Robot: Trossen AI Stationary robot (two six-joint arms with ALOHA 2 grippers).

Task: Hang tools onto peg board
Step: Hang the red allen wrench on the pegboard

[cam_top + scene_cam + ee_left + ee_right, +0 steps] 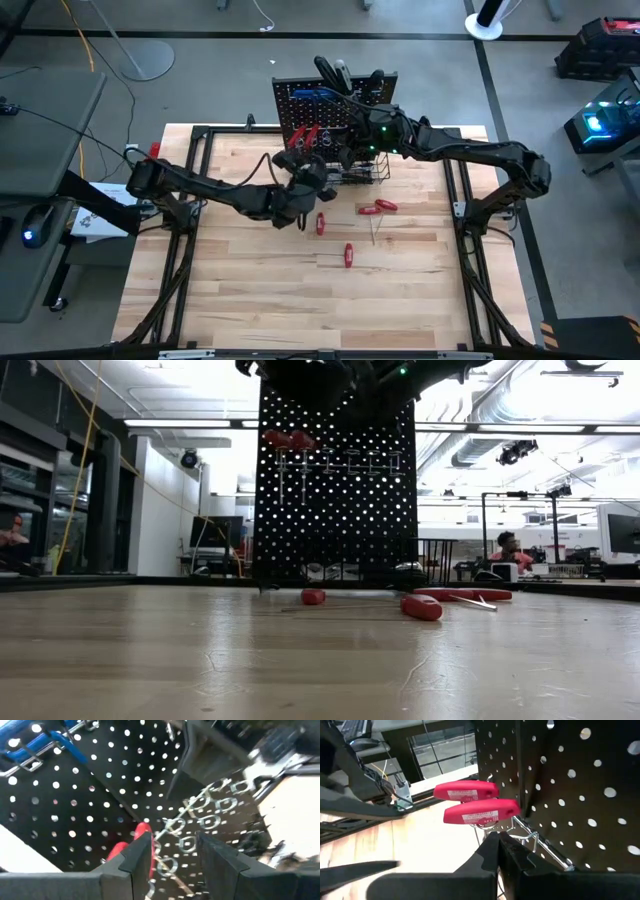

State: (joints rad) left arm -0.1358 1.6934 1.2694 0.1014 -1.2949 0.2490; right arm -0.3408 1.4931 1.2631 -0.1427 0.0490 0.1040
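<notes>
Three red-handled tools (377,208) are left lying flat on the worktop (250,290) in front of the peg board (335,490), well apart from its hooks: one with its long axis roughly along the board's width and a thin metal shaft running toward the front edge, a second tool (320,223) and a third tool (348,255) each lying with the long axis running from the board toward the front edge. Two further red handles (472,802) are already seen hung side by side on a loop hook (530,837) at the upper part of the board, their long axes horizontal and pointing outward from the panel. A blue T-handle key (37,747) is held high on the board by clips. The left end effector (172,855) is placed close against the board's face beside the row of metal loops (200,817), its fingers partly apart; a red handle (131,845) shows beside one finger, but whether it is gripped cannot be told. The right end effector (500,852) is closed on nothing visible, just below the hung handles. Of the two arms, the left is judged nearer to the tools on the worktop, which lie below and in front of it.
</notes>
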